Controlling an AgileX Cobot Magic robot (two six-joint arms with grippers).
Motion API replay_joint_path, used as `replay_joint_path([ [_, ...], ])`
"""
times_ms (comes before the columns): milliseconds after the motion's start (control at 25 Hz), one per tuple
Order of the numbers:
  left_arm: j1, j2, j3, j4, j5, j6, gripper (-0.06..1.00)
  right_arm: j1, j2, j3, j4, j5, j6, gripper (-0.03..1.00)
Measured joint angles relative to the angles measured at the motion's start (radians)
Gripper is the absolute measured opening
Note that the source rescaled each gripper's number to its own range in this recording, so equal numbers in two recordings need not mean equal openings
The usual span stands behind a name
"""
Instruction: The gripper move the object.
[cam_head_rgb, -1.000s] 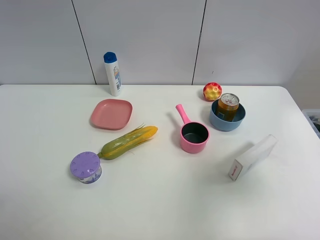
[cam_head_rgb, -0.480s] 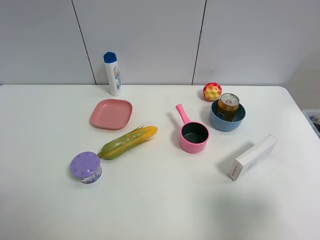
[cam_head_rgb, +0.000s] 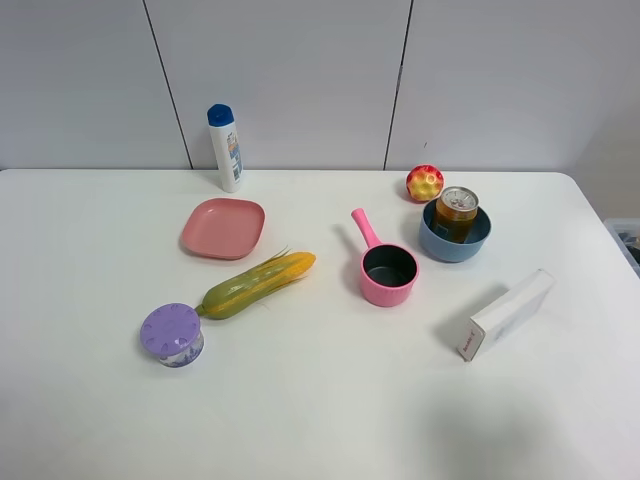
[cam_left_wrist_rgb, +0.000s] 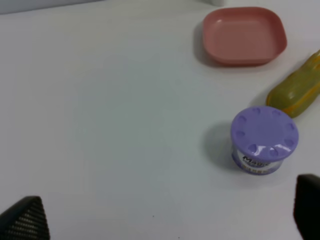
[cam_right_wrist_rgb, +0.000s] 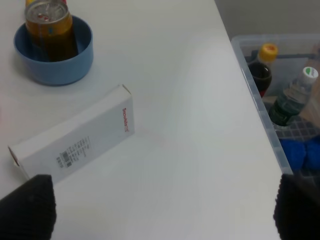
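The golden-amber can (cam_head_rgb: 455, 213) with a silver top stands upright inside a blue bowl (cam_head_rgb: 478, 243) at the back right of the table. It also shows in the right wrist view (cam_right_wrist_rgb: 50, 27). Neither arm shows in the exterior high view. My right gripper (cam_right_wrist_rgb: 162, 210) is open and empty, its black fingertips (cam_right_wrist_rgb: 27, 207) wide apart above the table near a white box (cam_right_wrist_rgb: 75, 140), well short of the can. My left gripper (cam_left_wrist_rgb: 164, 215) is open and empty, over bare table beside the purple-lidded jar (cam_left_wrist_rgb: 263, 138).
A pink pan (cam_head_rgb: 386, 270), a red-yellow ball (cam_head_rgb: 424, 183), a pink plate (cam_head_rgb: 223, 227), a corn cob (cam_head_rgb: 255, 284) and a white bottle with a blue cap (cam_head_rgb: 226, 147) stand on the table. A clear bin with bottles (cam_right_wrist_rgb: 280, 90) sits past the table's right edge.
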Motion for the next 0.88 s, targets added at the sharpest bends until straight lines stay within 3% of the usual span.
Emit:
replay_joint_path([
  [880,0.000,0.000,0.000,0.000,0.000,0.000,1.00,0.000,0.000,0.000,0.000,0.000,0.000,0.62],
])
